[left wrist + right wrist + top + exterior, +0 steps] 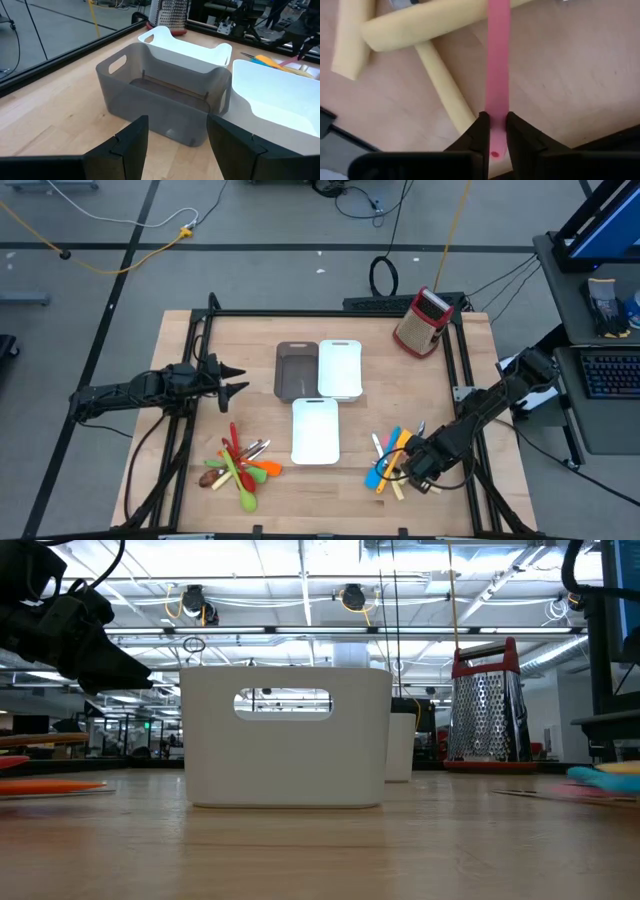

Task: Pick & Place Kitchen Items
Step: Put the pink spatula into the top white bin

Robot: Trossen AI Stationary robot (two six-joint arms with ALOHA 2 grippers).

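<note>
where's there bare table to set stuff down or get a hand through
Bare wood: the strip between the grater and the right utensil pile; the far-left corner beside the brown tray; the near edge between the two piles. Crowded: the middle, where the white trays sit close, the left pile, and the right pile, where the right gripper pinches a pink handle.

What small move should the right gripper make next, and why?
Probably a short straight lift. The right gripper has its dark fingers closed on the flat pink utensil handle, which lies over cream-yellow handles on the wooden table; lifting frees it from them.
</note>
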